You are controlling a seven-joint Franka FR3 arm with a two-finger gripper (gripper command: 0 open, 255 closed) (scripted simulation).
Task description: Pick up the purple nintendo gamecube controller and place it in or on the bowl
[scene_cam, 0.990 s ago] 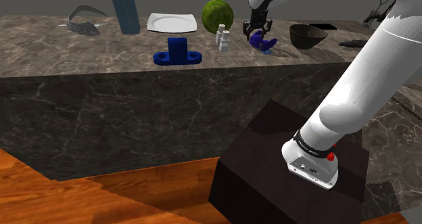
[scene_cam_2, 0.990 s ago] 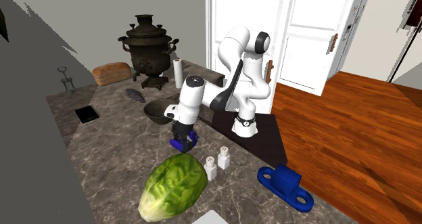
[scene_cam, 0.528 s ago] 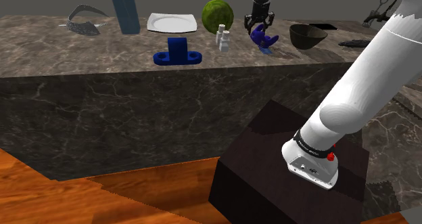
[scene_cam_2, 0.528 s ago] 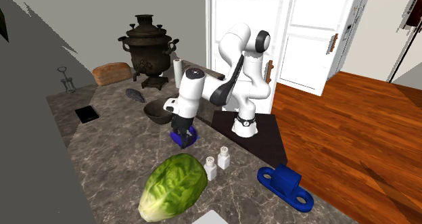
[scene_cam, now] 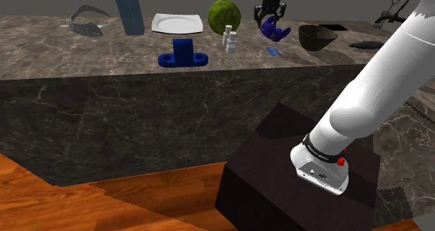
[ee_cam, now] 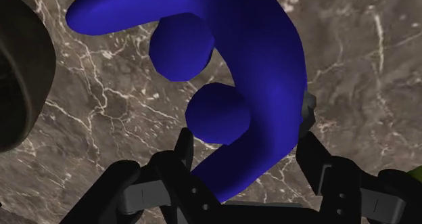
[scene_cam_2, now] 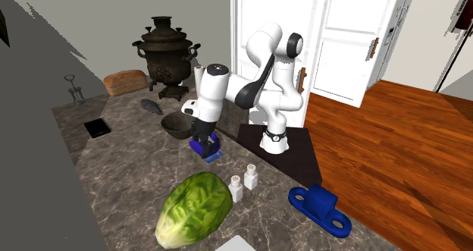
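Note:
The controller (scene_cam: 276, 31) is deep blue-purple, with two round knobs and curved handles (ee_cam: 260, 80). My gripper (scene_cam: 270, 17) is shut on it and holds it clear of the marble counter (scene_cam: 104, 48), hanging down from the fingers (ee_cam: 181, 155). In the second exterior view the gripper (scene_cam_2: 202, 136) carries the controller (scene_cam_2: 203, 145) right beside the dark bowl (scene_cam_2: 177, 124). That bowl (scene_cam: 317, 38) stands to the shoulder view's right of the gripper, and its rim (ee_cam: 17, 87) appears close to the controller in the wrist view. A small blue patch (scene_cam: 273, 51) lies on the counter underneath.
A lettuce head (scene_cam_2: 195, 208), two white shakers (scene_cam_2: 242, 183) and a blue fixture (scene_cam_2: 320, 208) sit on the counter away from the bowl. A samovar (scene_cam_2: 165, 56), a bread loaf (scene_cam_2: 125, 81) and a paper roll (scene_cam_2: 199, 81) stand behind it. A plate (scene_cam: 177, 22) and a bottle (scene_cam: 130, 12) are further off.
The gripper has risen with the controller off the counter and shifted toward the bowl. Its hold on the controller is unchanged.

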